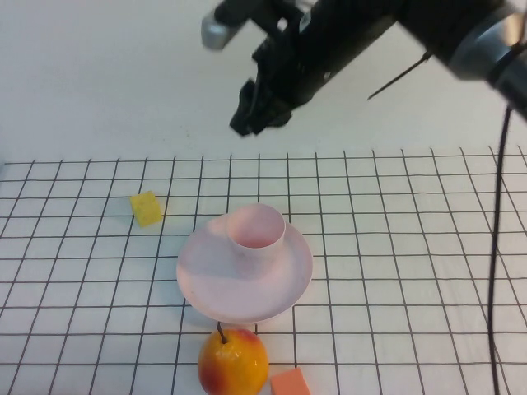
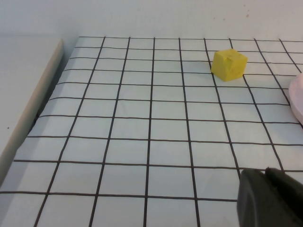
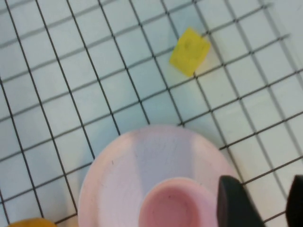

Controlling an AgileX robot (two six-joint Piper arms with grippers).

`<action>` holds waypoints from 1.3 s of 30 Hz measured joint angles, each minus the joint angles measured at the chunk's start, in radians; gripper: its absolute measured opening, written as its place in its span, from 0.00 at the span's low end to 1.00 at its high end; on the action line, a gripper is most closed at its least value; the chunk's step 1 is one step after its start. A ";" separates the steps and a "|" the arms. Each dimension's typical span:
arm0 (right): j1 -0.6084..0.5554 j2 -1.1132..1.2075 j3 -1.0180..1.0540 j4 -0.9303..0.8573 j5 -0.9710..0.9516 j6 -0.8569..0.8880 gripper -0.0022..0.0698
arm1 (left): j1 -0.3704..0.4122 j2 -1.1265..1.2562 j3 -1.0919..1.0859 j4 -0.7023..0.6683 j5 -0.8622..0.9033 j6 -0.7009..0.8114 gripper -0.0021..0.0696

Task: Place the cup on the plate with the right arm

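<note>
The pale pink cup (image 1: 256,233) stands upright on the round pale pink plate (image 1: 216,284), towards the plate's far side. Both also show in the right wrist view, the cup (image 3: 169,206) on the plate (image 3: 128,165). My right gripper (image 1: 249,115) hangs high above the table, beyond the plate, open and empty; its fingers (image 3: 235,203) show with a wide gap between them. My left gripper (image 2: 272,198) sits low over the grid mat at the left, its two fingers pressed together, holding nothing. The plate's edge (image 2: 298,97) shows in the left wrist view.
A yellow cube (image 1: 146,208) lies left of the plate, seen also in the left wrist view (image 2: 228,65) and the right wrist view (image 3: 189,51). A yellow-red apple (image 1: 233,362) and an orange block (image 1: 290,383) lie just in front of the plate. The mat's left edge (image 2: 33,101) is raised.
</note>
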 joint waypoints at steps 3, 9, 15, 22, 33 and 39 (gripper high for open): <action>0.000 -0.109 -0.029 0.000 0.012 -0.003 0.18 | 0.000 0.000 0.000 0.000 0.000 0.000 0.02; 0.000 -0.317 -0.011 -0.030 0.022 -0.003 0.04 | 0.000 0.000 0.000 0.000 0.000 0.000 0.02; 0.000 -0.466 0.028 -0.135 0.022 0.063 0.03 | 0.000 0.000 0.000 0.000 0.000 0.000 0.02; 0.000 -0.487 0.028 -0.157 0.022 0.090 0.03 | 0.000 0.000 0.000 0.000 0.000 0.000 0.02; 0.000 -0.493 0.038 -0.283 0.022 0.085 0.03 | 0.000 0.000 0.000 0.000 0.000 0.000 0.02; 0.000 -0.633 0.086 -0.378 0.022 0.132 0.03 | 0.000 0.000 0.000 0.000 0.000 0.000 0.02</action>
